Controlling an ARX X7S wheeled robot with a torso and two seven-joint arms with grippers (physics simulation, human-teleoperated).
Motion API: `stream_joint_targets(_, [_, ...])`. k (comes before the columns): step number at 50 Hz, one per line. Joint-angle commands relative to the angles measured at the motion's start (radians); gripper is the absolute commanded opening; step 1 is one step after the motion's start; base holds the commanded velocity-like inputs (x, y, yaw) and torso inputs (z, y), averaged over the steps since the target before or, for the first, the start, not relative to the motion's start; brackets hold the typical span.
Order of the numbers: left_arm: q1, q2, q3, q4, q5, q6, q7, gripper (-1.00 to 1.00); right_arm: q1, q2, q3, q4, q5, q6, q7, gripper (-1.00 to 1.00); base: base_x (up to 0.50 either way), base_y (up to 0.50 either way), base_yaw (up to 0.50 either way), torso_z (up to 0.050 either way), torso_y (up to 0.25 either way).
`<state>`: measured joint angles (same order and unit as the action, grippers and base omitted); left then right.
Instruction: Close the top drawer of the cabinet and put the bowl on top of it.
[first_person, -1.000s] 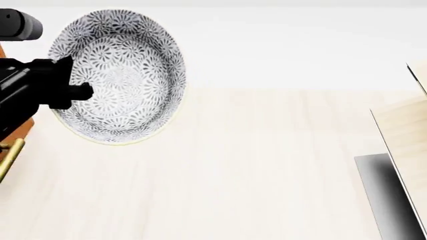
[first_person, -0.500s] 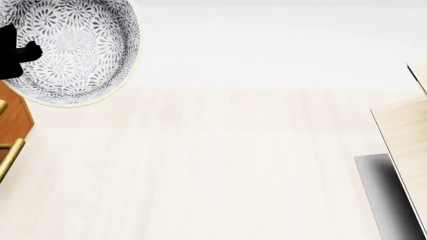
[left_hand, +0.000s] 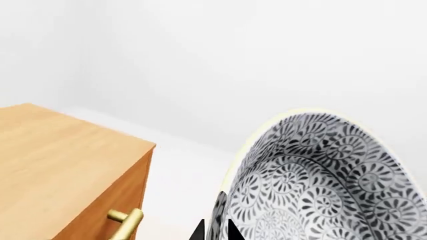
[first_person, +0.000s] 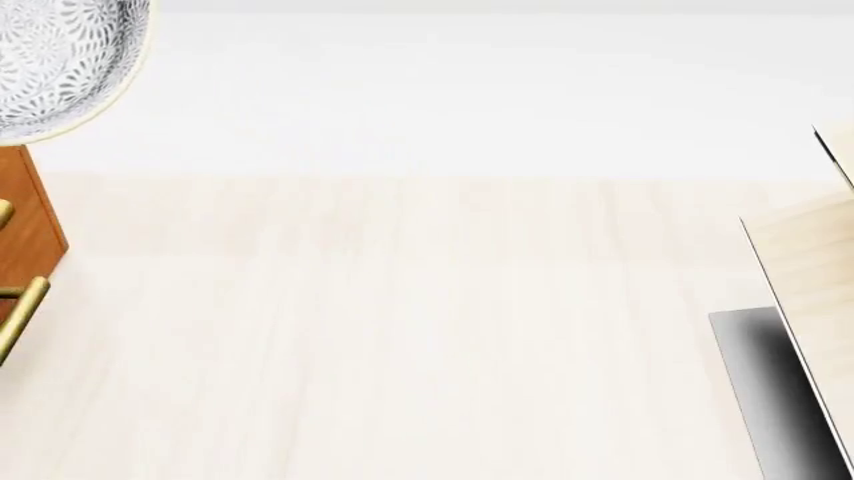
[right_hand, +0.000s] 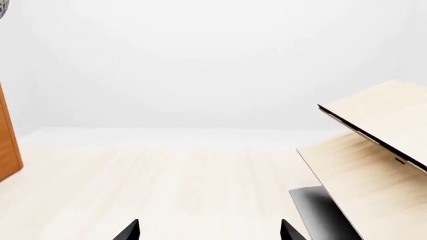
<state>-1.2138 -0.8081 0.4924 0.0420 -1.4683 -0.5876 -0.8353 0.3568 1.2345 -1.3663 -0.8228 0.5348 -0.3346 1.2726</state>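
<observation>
The bowl (first_person: 54, 65) is up in the air at the far left of the head view, tipped so its patterned inside faces the camera, above and just beside the corner of the cabinet (first_person: 24, 225). In the left wrist view the bowl (left_hand: 327, 185) fills the near side, tilted on edge, with the dark tips of the left gripper (left_hand: 215, 231) at its rim; the jaws are clamped on the rim. The cabinet's flat top (left_hand: 60, 160) is bare in that view, and a brass handle (left_hand: 127, 222) shows on its front. Whether the top drawer is pushed in cannot be told.

The right gripper (right_hand: 208, 231) hangs over the pale floor (first_person: 400, 340), its jaws wide apart and holding nothing. A light-wood shelf unit (right_hand: 373, 150) stands at the right.
</observation>
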Motion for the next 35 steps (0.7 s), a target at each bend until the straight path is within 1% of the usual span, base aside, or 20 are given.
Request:
stream_joint_targets(1, [-0.021,-0.042,-0.043,0.011,0.003,0.013,-0.044,-1.0,-0.014,-0.007,-0.003,0.022,-0.015,-0.02,-0.004,1.0,0.0,0.0,0.0,0.0,0.0])
stream_joint_targets(8, [-0.027,-0.054,-0.058,-0.018,0.003,0.02,-0.035,-1.0,-0.026,-0.005,-0.004,0.032,-0.024,-0.037,-0.003,1.0,0.0,0.0,0.0,0.0,0.0])
stream_joint_targets(9, [-0.025,-0.057,-0.062,-0.019,0.001,0.023,-0.04,-1.0,-0.005,0.02,0.006,-0.017,0.003,-0.009,0.001,1.0,0.0,0.0,0.0,0.0,0.0])
stream_joint_targets(11, [-0.025,-0.062,-0.069,-0.023,-0.003,0.027,-0.047,-1.0,-0.023,-0.001,-0.002,0.023,-0.021,-0.032,-0.002,1.0,0.0,0.0,0.0,0.0,0.0])
stream_joint_targets(20, [-0.003,-0.085,-0.093,-0.036,-0.001,0.048,-0.081,-1.0,-0.029,-0.001,-0.001,0.028,-0.024,-0.036,-0.002,1.0,0.0,0.0,0.0,0.0,0.001])
stream_joint_targets(30, [-0.011,-0.101,-0.11,-0.053,-0.006,0.053,-0.083,-1.0,-0.023,-0.006,0.003,0.025,-0.016,-0.024,-0.006,1.0,0.0,0.0,0.0,0.002,0.0])
stream_joint_targets(35, [0.012,-0.102,-0.116,-0.067,-0.007,0.067,-0.07,-1.0,-0.02,-0.008,0.006,0.025,-0.011,-0.02,-0.009,1.0,0.0,0.0,0.0,0.0,0.0])
